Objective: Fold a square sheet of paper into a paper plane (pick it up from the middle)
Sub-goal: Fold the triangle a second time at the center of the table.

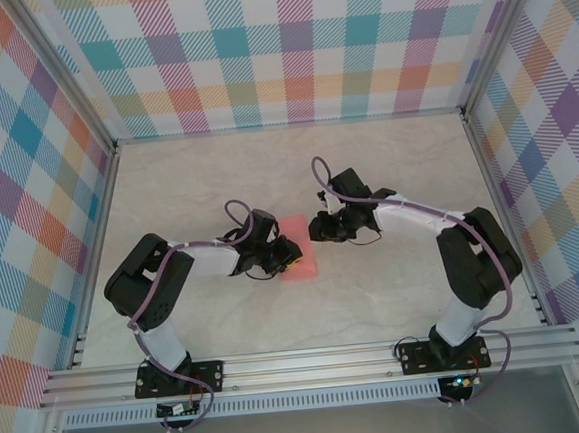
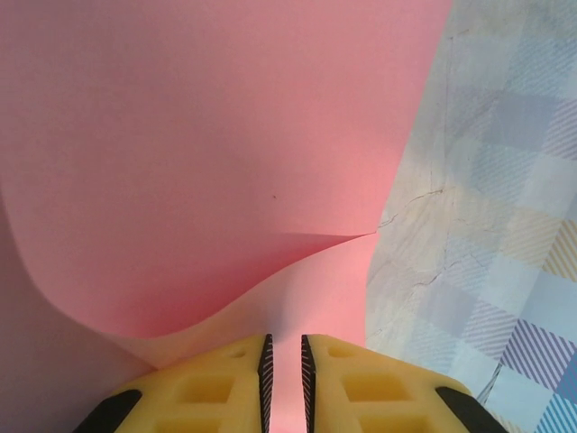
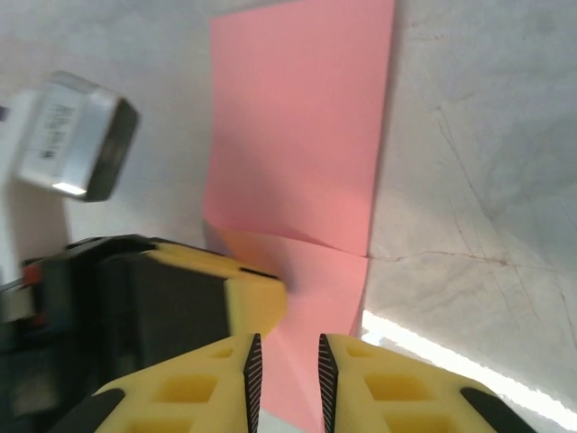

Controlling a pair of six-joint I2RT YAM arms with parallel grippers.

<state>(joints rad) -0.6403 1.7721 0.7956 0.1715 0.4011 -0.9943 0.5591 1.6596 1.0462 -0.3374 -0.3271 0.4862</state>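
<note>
Looks mid-fold; left claw (image 2: 287, 347) at the square sheet of paper (image 2: 198, 135); right claw (image 3: 288, 347), can't tell; next: line up edges, crease.

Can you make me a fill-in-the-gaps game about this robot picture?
The square sheet of paper is ___. It lies on the ___, between the left gripper and the right gripper. The fingers of the left gripper are ___. The walls have a ___ pattern.
Missing words: pink; table; yellow; checked.

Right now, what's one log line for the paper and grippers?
paper: on table, flap curling up | left gripper: narrow gap, paper between, grip unclear | right gripper: slightly open over paper
</note>
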